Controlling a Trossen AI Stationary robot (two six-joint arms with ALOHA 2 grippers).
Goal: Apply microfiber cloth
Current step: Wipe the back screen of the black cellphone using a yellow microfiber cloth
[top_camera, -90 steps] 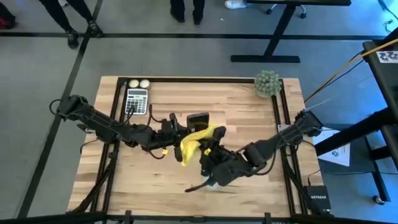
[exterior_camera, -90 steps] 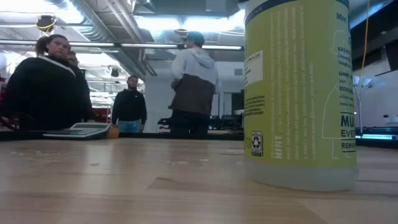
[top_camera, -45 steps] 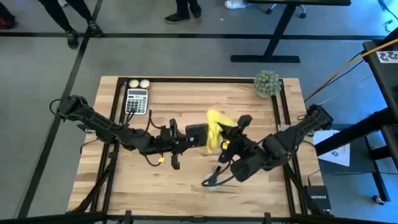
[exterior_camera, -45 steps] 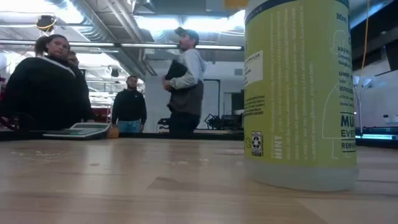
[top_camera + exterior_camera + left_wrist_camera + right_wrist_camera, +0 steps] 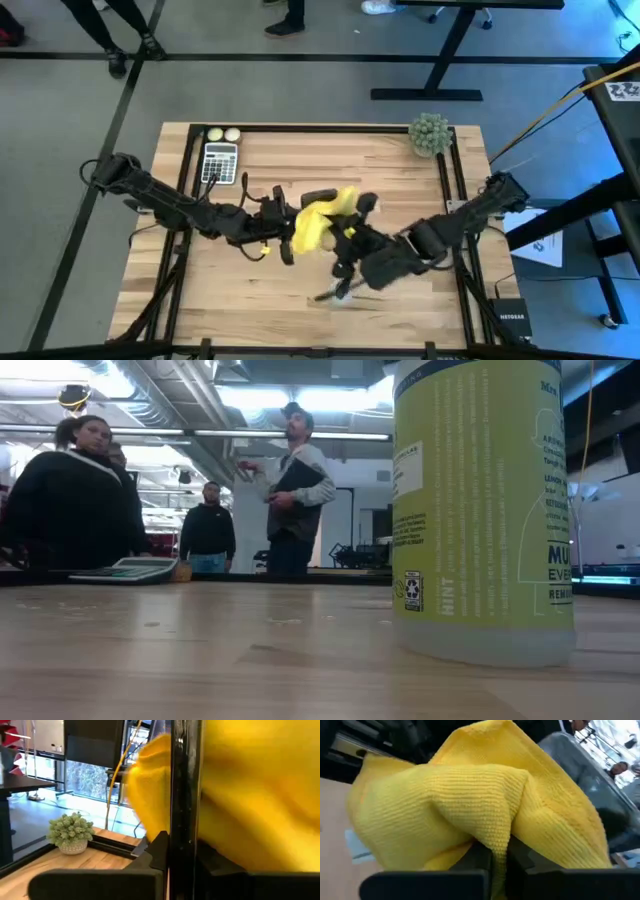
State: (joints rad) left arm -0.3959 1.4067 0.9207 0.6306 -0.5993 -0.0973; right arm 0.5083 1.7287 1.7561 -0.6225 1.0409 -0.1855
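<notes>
Wiping looks partway done. Mid-worktop, the right gripper (image 5: 345,232) is pinching the microfiber cloth (image 5: 318,222) against the black phone (image 5: 317,194), which the left gripper (image 5: 285,216) seems to be clamping upright. More rubbing probably remains.

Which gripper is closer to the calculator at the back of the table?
Left. The left gripper sits mid-table, a short way in front and to the right of the calculator. The right gripper, shut on the microfiber cloth, is farther right.
</notes>
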